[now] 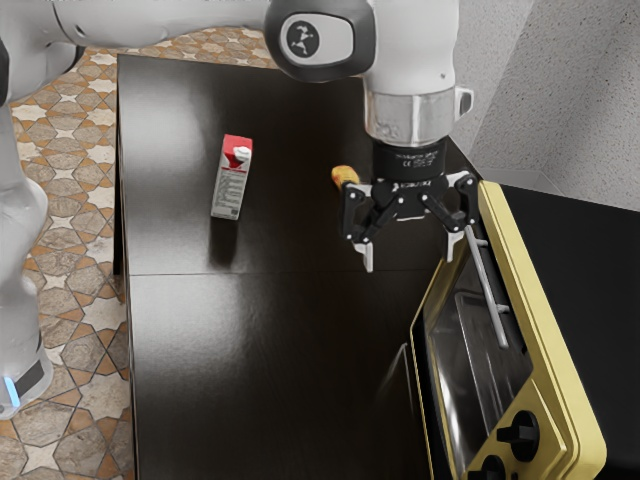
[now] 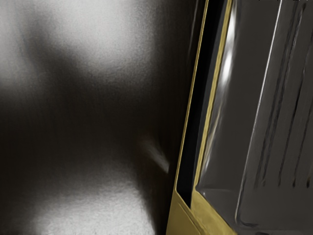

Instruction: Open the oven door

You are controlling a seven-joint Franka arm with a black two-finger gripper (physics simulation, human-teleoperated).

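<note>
Holding the gripper right of centre in the exterior view, above the counter, and pointing it downward. Spreading its two fingers well apart. Seeing the oven at the right of the frame, and finding the oven door at the lower right, on the yellow-edged front. Tracing the silvery handle as a slanting bar, beginning close to the fingertip nearer the exterior view's right and running down toward the lower right corner. Judging the gap between that fingertip and the bar only roughly, perhaps near, depth being hard to read from this angle. Making out a black knob lower down on the same front. Noticing a red and white carton standing upright left of centre, and a small yellow-orange item lying just beside the gripper, toward the upper middle. Looking down in the wrist view on dark glass and yellow trim beside the glossy counter.
</note>
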